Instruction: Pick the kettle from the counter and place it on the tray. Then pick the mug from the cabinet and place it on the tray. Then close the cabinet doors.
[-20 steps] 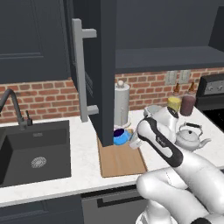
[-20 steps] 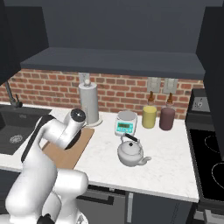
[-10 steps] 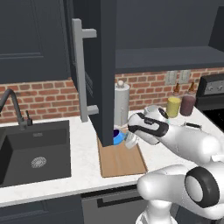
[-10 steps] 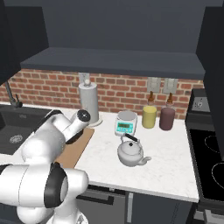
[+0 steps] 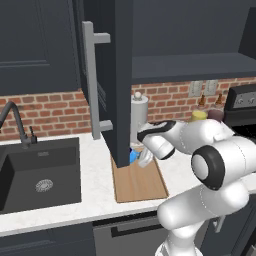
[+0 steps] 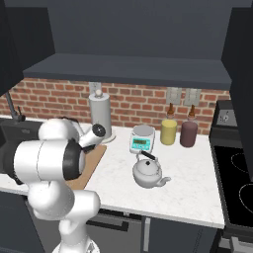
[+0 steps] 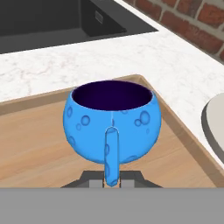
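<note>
The blue mug (image 7: 111,124) sits upright at the far corner of the wooden tray (image 7: 39,144), resting on it or just above it; I cannot tell which. My gripper (image 7: 111,183) is shut on the mug's handle, one fingertip on each side. From the left base view, the mug (image 5: 133,156) peeks out beside the open cabinet door (image 5: 117,75), with my gripper (image 5: 144,158) against it over the tray (image 5: 139,182). The silver kettle (image 6: 147,173) stands on the white counter (image 6: 192,188), right of the tray (image 6: 93,159).
A paper-towel roll (image 6: 100,116) stands behind the tray. A small scale (image 6: 142,140), a yellow canister (image 6: 168,131) and a maroon one (image 6: 188,133) line the brick wall. The sink (image 5: 37,175) lies left, the stove (image 6: 237,183) right. The door's bar handle (image 5: 91,80) juts forward.
My arm's elbow has swung up while the hand stayed at the tray's back corner. The mug has moved a little to the left. The kettle is where it was.
</note>
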